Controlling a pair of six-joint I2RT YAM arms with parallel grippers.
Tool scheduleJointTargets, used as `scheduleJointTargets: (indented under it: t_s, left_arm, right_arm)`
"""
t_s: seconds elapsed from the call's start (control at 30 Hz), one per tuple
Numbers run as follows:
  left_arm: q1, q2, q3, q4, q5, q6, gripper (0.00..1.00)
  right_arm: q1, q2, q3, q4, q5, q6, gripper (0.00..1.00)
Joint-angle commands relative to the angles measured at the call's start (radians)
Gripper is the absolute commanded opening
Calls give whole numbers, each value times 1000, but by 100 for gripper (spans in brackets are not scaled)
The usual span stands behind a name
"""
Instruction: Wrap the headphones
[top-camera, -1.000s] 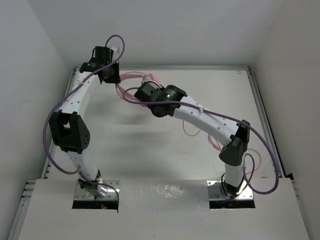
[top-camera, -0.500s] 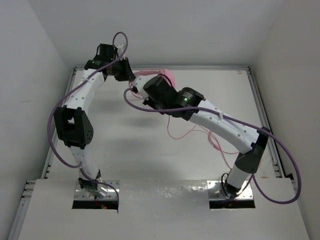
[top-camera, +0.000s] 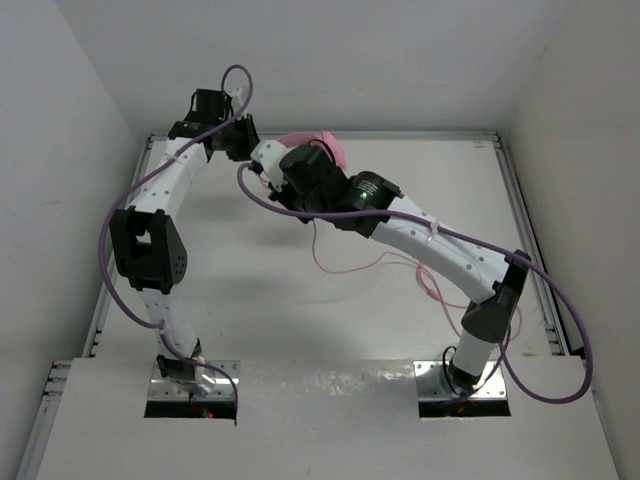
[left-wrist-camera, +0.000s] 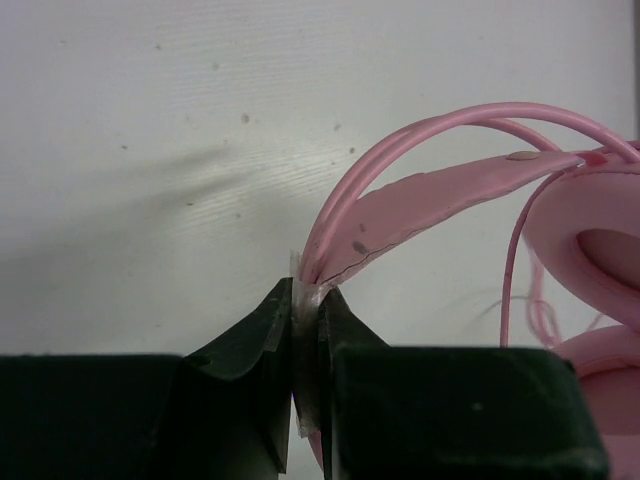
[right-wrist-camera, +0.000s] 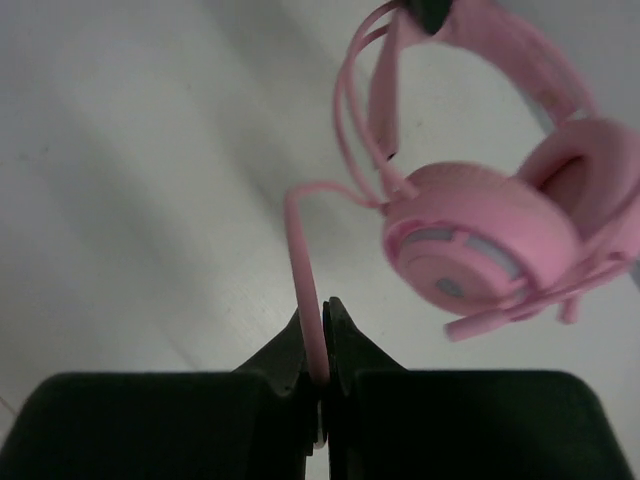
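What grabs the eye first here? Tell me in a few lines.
The pink headphones stand out at the far end of the white table, apparently lifted between the two arms. The left hand is shut on the headband. The right hand pinches the thin pink cable, whose slack trails in loops across the table's middle.

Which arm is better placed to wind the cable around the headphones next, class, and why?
Right, most likely. The right gripper is shut on the cable, so it can carry it round the headphones. The left gripper is shut on the headband, holding them up.
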Motion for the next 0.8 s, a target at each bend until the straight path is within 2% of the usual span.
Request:
scheduleJointTargets:
  t_s: [0.0,0.17,0.37,0.5,0.57,0.63,0.77]
  left_arm:
    - [-10,-76,-5,31,-45,176,0]
    - [-15,-81,-33,-22,-54,401,0]
    - [-26,-56,-4,-105,24,608,0]
    - [-49,-58,16,-180,88,750,0]
    - [-58,-58,35,-223,128,790,0]
    - [-64,-59,44,-243,133,791,0]
    - [-64,-61,72,-239,160,718,0]
  right_arm:
    - [2,47,130,28,122,2,0]
    - [-67,85,224,-90,277,24,0]
    - [-154,61,172,-117,288,36,0]
    - [-206,55,94,-75,306,-28,0]
    - [-231,67,49,-26,349,-77,0]
    - [-272,84,52,15,374,-70,7]
    - [-346,108,60,158,225,-22,3]
